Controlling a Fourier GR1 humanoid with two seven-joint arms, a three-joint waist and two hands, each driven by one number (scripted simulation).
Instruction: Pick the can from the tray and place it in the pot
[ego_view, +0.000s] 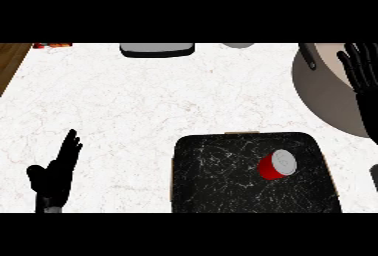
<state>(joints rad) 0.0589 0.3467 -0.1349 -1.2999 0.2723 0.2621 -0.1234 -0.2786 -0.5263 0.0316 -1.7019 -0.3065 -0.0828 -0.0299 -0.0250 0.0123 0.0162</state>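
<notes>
On the tray (221, 175), toward its right side, the can (277, 165) stands upright, silver top facing up. Nothing grasped yet, so the pick hasn't started. Pot (325, 95) sits at the counter's right edge, close to the tray's far right corner, nothing visible inside. Right hand (362, 62) is over the pot's rim, fingers straight, released. Left hand (55, 172) rests open near the counter's near-left edge, fingers up. All steps left, by my read: reach, grasp the can, lift, carry to the pot, release.
</notes>
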